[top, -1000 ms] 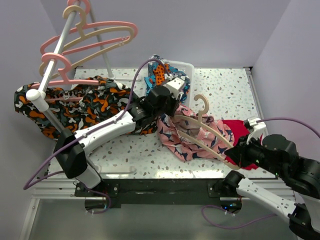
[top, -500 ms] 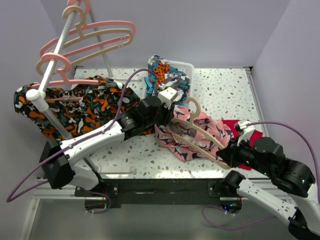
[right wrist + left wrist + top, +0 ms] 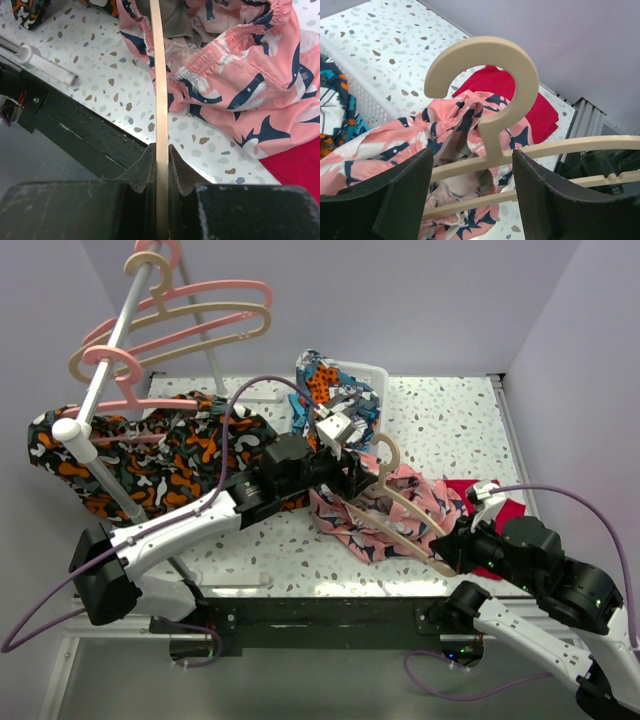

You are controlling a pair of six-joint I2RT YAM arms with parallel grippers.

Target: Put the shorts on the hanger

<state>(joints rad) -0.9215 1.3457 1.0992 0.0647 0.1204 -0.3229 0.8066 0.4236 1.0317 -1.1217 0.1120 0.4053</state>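
The right end effector (image 3: 161, 152) is pinching one thin end of the hanger (image 3: 159, 75), which sticks straight out ahead of it. The shorts (image 3: 240, 75) lie bunched on the bench (image 3: 95, 85) just past its fingers (image 3: 142, 172), under the hanger. The left end effector (image 3: 472, 175) is spread wide, with the hanger's hook standing between its two fingers (image 3: 405, 190) and the shorts right behind.

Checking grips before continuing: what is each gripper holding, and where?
The right gripper is shut on the hanger, pinching one shoulder's end. The left gripper is open, jaws astride the neck, gripping nothing.
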